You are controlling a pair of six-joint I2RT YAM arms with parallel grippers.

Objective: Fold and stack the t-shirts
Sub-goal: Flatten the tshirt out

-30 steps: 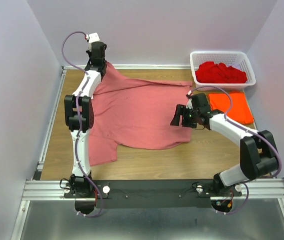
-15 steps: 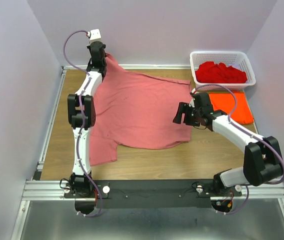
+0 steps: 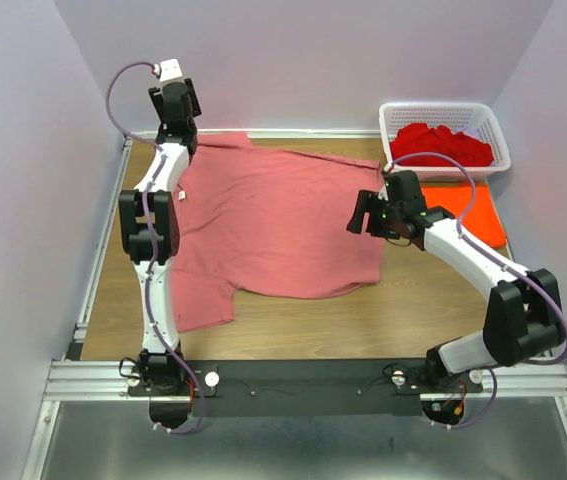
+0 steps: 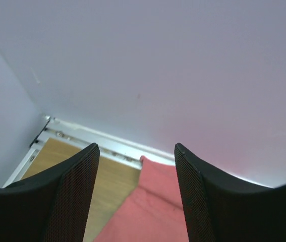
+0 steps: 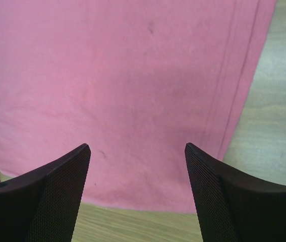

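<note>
Left claw [image 4: 135, 151]: spread apart, gripping nothing, held high at the far left corner of the surface [image 3: 313, 320], aimed at the back wall [image 4: 158, 60]. Below it in the wrist view, between the two dark fingers [image 4: 67, 196]: the far corner of the pink shirt [image 3: 273, 225], lying at the foot of the wall, touched by neither finger. From above, poised over the shirt's far left edge, with the left arm stretched along the shirt's left side and covering part of it.

Right claw [image 5: 136, 147]: also spread wide and empty, hovering over the right part of the pink shirt, near its right hem. In the wrist view, pink cloth filling the gap between the fingers, a stitched hem running down the right side, bare wood past it and along the bottom. Contact with the cloth: none.

Pink shirt: spread open and mostly flat across the middle of the surface, one sleeve poking out toward the near left, a few shallow wrinkles.

Just right of the right claw, behind its arm: orange shirt [image 3: 468, 210], folded flat on the surface, partly hidden by the arm. Beyond that, in the far right corner: white basket [image 3: 443, 106] holding a heap of red shirts [image 3: 438, 145], touching the orange shirt's far edge or just beside it; hard to say which.
</note>
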